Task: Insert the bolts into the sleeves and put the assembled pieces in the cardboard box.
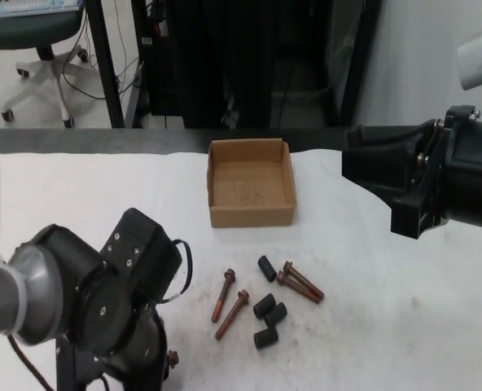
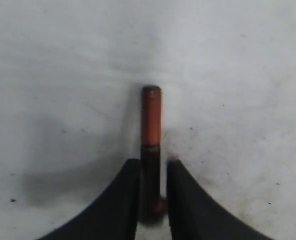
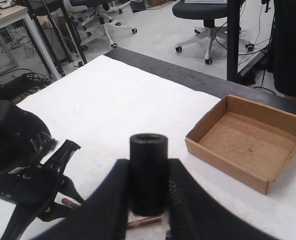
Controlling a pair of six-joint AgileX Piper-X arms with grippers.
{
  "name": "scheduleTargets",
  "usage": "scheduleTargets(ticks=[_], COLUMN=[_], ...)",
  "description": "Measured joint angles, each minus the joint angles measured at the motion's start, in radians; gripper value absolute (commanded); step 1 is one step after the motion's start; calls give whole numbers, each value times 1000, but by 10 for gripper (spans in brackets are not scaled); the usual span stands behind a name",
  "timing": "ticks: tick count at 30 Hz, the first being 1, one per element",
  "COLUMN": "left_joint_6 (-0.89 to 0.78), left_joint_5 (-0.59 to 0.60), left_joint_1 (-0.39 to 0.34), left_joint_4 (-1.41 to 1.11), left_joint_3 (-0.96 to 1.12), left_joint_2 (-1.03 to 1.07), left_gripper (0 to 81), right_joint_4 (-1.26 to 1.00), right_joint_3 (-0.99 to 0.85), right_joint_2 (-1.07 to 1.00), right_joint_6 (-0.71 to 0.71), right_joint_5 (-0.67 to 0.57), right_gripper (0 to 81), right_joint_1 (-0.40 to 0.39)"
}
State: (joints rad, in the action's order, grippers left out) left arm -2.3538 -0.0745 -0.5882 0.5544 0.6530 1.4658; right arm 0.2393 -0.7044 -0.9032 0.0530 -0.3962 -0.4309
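Bolts and sleeves are split between the grippers and the bench. The left gripper [image 2: 153, 172] is closed narrowly on one bolt [image 2: 151, 117], its two dark fingers pinching the head end. The shank points straight out from the fingers over the white cloth [image 2: 53, 75]. This held bolt is dark near the fingers and bright copper-red toward its blunt, rounded tip. I cannot tell whether it touches the cloth.

The right gripper [image 3: 148, 200] clamps a sleeve [image 3: 148, 165] between its fingers. The sleeve is a short, matt black cylinder held upright, with its open bore showing at the top. It hangs above the bench, well apart from the loose parts.

In the high view the left arm [image 1: 102, 297] sits at the near left corner and the right arm [image 1: 424, 175] at the right, level with the cardboard box [image 1: 251, 217]. The box is shallow, brown and open-topped, and it lies toward the far side of the cloth.

Near the box on its near side lie four loose bolts. Two [image 1: 225, 295] [image 1: 232, 314] lie roughly parallel, and two more [image 1: 300, 280] touch as a pair. Four loose sleeves lie among them: one [image 1: 266, 267] apart toward the box, two [image 1: 264, 305] [image 1: 275, 314] side by side, and one [image 1: 265, 337] nearest the arms.
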Motion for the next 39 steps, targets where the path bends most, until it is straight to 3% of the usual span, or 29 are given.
scheduleTargets(ticks=[2,10,12,14,16,19,22,25,28,30,39], left_joint_6=[32,189,333,569,962,1551,2050,2361,2543,2651,2806], left_joint_5=[-23,-21,-21,-18,16,155,279,308,309,286,96], left_joint_1=[0,0,4,11,23,37,41,41,46,46,46], left_joint_4=[-87,-289,-312,-359,-409,-410,-213,52,391,453,369], left_joint_3=[-1,-1,-2,-2,-2,15,55,83,85,85,109], left_joint_2=[0,-37,-56,-91,-141,-212,-257,-254,-164,-114,-48], left_gripper=[540,481,480,480,456,346,284,284,285,285,285], right_joint_4=[0,16,16,16,16,16,16,16,16,16,16], right_joint_3=[0,0,0,0,0,0,0,0,0,0,0], right_joint_2=[0,0,0,0,0,0,0,0,0,0,0], right_joint_6=[0,0,0,0,0,0,0,0,0,0,0], right_joint_5=[0,0,0,0,0,0,0,0,-17,-42,-73], right_gripper=[8,8,8,8,8,8,8,8,8,8,8], right_joint_1=[0,0,0,0,0,0,0,0,0,0,0])
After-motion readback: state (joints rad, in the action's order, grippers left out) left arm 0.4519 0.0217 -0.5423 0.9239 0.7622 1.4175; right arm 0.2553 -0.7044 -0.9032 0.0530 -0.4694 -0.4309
